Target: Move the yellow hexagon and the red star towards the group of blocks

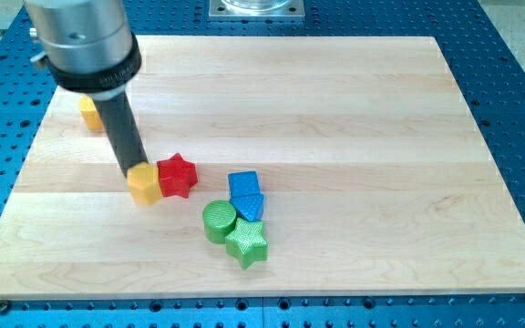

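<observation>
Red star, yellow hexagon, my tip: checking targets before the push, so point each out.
red star [178, 175], camera view, its top face.
yellow hexagon [144, 185], camera view, its front side.
my tip [134, 170], camera view, rod's very end.

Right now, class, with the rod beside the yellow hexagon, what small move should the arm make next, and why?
Probably a short push toward the view's right and slightly down. My tip sits at the yellow hexagon's upper-left edge, the red star touches its right side, and the group, green cylinder, green star and blue blocks, lies just beyond.
</observation>
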